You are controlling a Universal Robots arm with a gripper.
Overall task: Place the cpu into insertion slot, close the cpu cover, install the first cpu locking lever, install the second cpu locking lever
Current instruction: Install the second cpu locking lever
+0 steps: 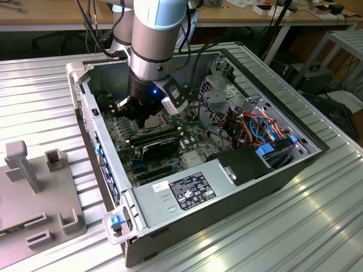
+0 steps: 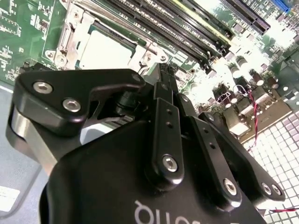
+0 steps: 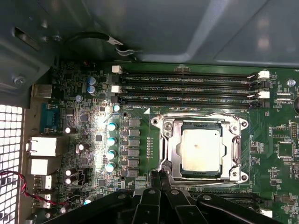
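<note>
Cpu, the small flat square chip with a silver-grey metal top (image 3: 201, 150), already sits in the insertion slot, the square socket on the green circuit board (image 3: 140, 121). The thin silver metal cpu cover with a big square window (image 3: 201, 120) lies shut around the chip, so I judge those two steps are done. A thin metal locking lever (image 3: 236, 151) runs along one side of the cover; whether it is hooked down I cannot tell.

The black gripper (image 3: 158, 175) is right at the edge of the socket. Its fingers (image 3: 153, 179) are pressed close together and hold nothing. I think the lever step is in hand, and it calls for a careful push on a thin bar.

In the exterior view, the open grey metal computer case (image 1: 249, 187) holds the board, long black memory slots (image 3: 187, 86) and orange and blue cables (image 1: 258, 127) on the far right.
</note>
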